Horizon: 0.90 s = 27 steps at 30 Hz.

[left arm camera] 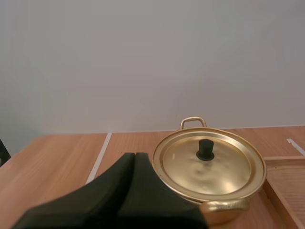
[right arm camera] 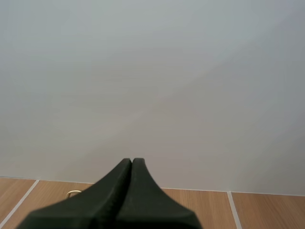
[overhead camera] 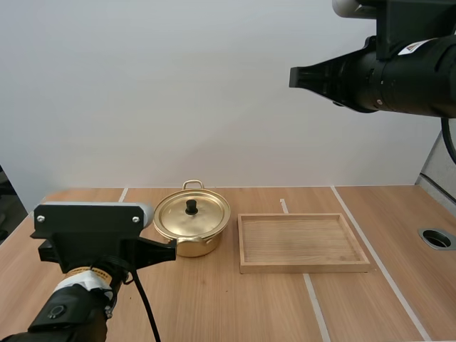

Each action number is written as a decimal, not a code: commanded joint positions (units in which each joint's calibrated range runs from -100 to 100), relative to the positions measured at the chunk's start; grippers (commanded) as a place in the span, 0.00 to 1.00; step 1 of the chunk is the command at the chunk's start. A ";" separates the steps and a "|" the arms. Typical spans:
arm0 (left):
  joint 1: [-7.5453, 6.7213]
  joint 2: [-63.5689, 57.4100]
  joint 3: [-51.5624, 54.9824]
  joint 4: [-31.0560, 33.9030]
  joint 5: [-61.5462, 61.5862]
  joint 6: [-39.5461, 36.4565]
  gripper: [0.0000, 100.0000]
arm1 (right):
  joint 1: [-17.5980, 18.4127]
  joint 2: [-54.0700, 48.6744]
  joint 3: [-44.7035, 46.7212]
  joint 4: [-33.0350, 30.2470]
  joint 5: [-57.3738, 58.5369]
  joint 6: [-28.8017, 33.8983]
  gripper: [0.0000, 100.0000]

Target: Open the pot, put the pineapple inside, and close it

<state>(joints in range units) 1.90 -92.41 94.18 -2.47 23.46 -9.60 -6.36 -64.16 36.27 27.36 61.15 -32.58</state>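
A gold pot (overhead camera: pixel 192 226) stands on the table with its lid (overhead camera: pixel 192 214) on, black knob (overhead camera: pixel 192 206) upright. My left gripper (overhead camera: pixel 169 250) is shut on nothing, well above the table just left of the pot. From the left wrist its fingers (left arm camera: pixel 135 157) lie together as one dark wedge beside the pot (left arm camera: pixel 209 172), whose lid knob (left arm camera: pixel 205 149) is close ahead. My right gripper (overhead camera: pixel 293 77) is shut and hangs high above the table, pointing left. In the right wrist view its joined fingers (right arm camera: pixel 132 163) point at the wall, with a pot handle (right arm camera: pixel 73 193) peeking beside them.
An empty wooden tray (overhead camera: pixel 303 241) lies right of the pot, its edge (left arm camera: pixel 281 183) also near the pot in the left wrist view. A round hole (overhead camera: pixel 436 239) is set in the table at the far right. Pale seams run across the wooden tabletop.
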 commanded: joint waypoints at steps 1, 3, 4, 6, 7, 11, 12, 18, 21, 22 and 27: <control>0.03 -0.38 1.79 2.47 -0.66 -3.02 0.00 | -0.22 -0.67 -0.14 0.11 -0.40 0.08 0.00; 0.03 -0.38 2.86 3.69 -0.12 -4.80 0.00 | -0.22 -0.67 -0.14 0.11 -0.40 0.08 0.00; 0.03 -0.38 3.35 3.95 0.07 -5.03 0.00 | -0.22 -0.67 -0.14 0.11 -0.40 0.08 0.00; 0.03 -0.38 4.04 3.95 0.07 -5.14 0.00 | -0.22 -0.67 -0.14 0.11 -0.40 0.08 0.00; 0.03 -0.38 4.42 3.95 0.07 -5.14 0.00 | -0.22 -0.67 -0.14 0.11 -0.40 0.08 0.00; 0.03 -0.38 5.82 4.08 1.34 -4.70 0.00 | -0.22 -0.67 -0.14 0.11 -0.40 0.08 0.00; 0.03 -0.38 5.82 4.07 1.04 -4.12 0.00 | -0.22 -0.67 -0.14 0.11 -0.40 0.08 0.00; 0.03 -0.38 5.82 4.07 -0.77 -2.23 0.00 | -0.22 -0.67 -0.14 0.11 -0.40 0.08 0.00; 0.03 -0.38 5.82 4.07 -0.77 -2.23 0.00 | -0.22 -0.67 -0.14 0.11 -0.40 0.08 0.00; 0.03 -0.38 5.82 4.07 -0.77 -2.23 0.00 | -0.22 -0.67 -0.14 0.11 -0.40 0.08 0.00; 0.03 -0.38 5.82 4.07 -0.77 -1.44 0.00 | -0.22 -0.67 -0.14 0.11 -0.40 0.08 0.00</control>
<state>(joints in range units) 1.90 -92.41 99.87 1.35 23.88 -11.61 -6.36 -64.16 36.27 27.36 61.15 -32.58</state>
